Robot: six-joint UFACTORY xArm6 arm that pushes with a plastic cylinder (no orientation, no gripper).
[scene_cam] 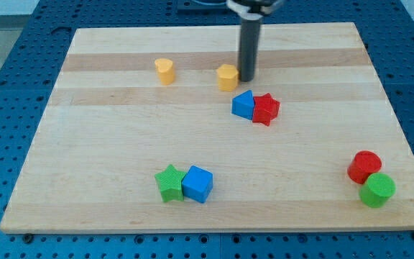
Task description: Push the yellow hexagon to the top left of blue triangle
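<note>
While my tip touches the yellow hexagon's right side, the blue triangle sits just nearer. No jaws show, so their state is untellable; bare tabletop lies left.

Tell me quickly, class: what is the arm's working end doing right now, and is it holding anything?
My tip: a plain rod with no hand, holding nothing; it stands right beside the yellow hexagon, on the view's right, above the blue triangle.

Dark rod upright, my tip down at board height
</note>
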